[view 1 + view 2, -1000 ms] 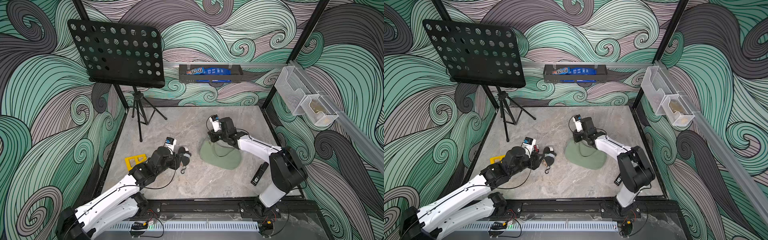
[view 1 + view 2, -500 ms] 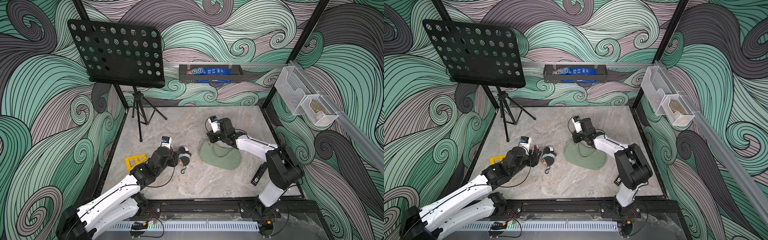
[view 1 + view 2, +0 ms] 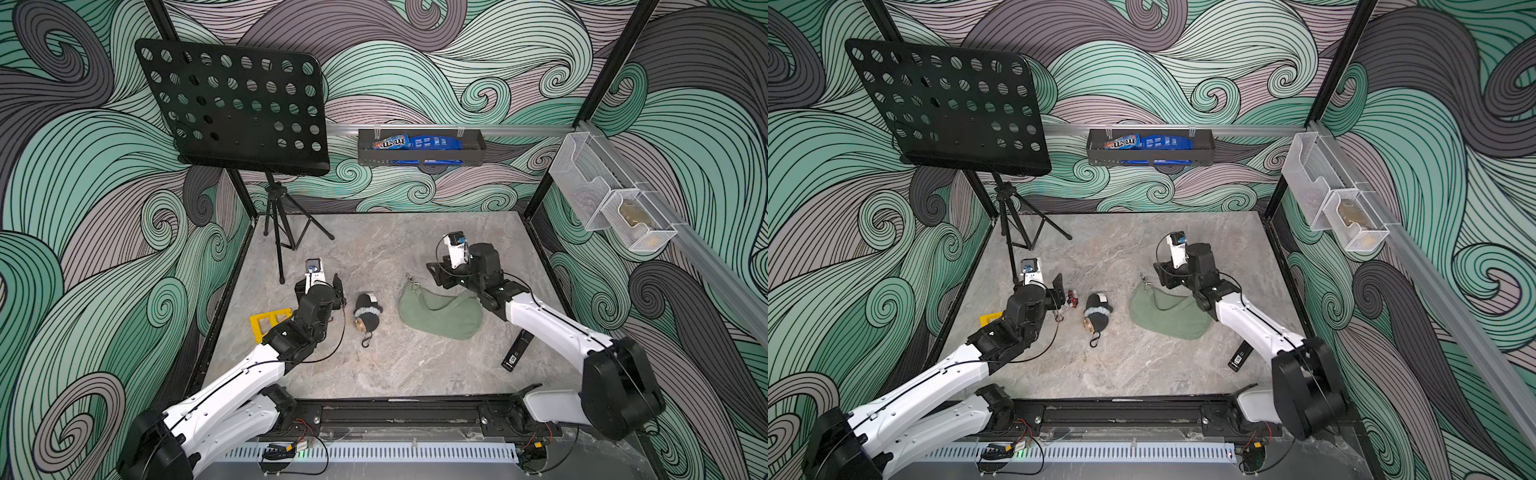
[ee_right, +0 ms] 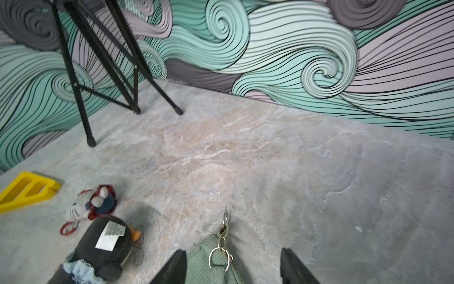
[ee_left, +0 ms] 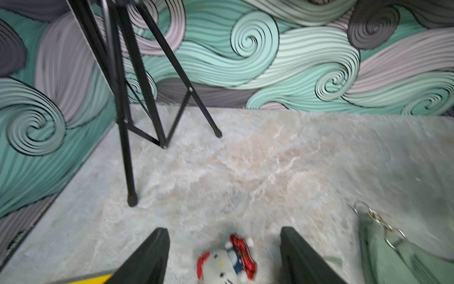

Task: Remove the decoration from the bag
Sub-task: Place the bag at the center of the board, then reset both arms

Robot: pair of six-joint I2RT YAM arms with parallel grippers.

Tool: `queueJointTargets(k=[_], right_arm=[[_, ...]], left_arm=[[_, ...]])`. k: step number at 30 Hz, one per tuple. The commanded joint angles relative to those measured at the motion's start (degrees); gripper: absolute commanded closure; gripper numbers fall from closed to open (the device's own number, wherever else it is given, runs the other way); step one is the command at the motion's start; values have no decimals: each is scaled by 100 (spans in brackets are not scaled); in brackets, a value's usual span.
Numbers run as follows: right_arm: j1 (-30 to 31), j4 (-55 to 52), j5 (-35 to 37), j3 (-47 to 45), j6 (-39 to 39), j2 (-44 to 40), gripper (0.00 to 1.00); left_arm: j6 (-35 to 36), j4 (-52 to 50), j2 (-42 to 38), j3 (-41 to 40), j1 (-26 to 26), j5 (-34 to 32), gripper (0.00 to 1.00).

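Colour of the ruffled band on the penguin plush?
Pale blue, denim-like band; penguin plush is black. Best in right wrist view.

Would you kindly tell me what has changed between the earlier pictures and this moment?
The right gripper opened, releasing the bag at its metal clasp, and eased back slightly. The left gripper drew back from the penguin plush, jaws wider; a small white cat charm lies loose on the table below. The bag and the penguin plush stayed where they were.
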Motion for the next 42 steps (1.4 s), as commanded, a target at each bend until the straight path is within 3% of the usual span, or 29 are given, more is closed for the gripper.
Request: queueJointTargets(k=[1,4,7,10,12,16,24,28,42], right_arm=[[-219,699,613,-532,260,-467,27],[-527,1476,1157,-1160,446,-948,22],[-754,2728,1776,-2019,262,-1219,10],[-866,4290,1919,-2969,-298,-1222,1],[-909,5503,1972,-3477,-546,-951,1],[-1062,6923,1967,-3781,-768,6,1],[-1747,8720,1246,-4104,-79,1503,1],[-1792,8825,1107,-4120,-97,1573,1],[-1696,8114,1318,-3721,-140,1572,1]], left_arm=[[943,1104,113,-341,292,-478,26],[1829,2092,457,-679,583,-203,17],[2125,2616,1065,-766,959,79,9],[2344,2973,1595,-806,1290,113,3],[2494,3436,1902,-949,1555,21,1],[2525,4369,2267,-1354,2028,762,1],[2125,6135,3489,-1696,2455,1688,1],[2139,7634,4306,-2009,2577,1857,1],[1771,5264,3979,-1013,2810,1834,1]])
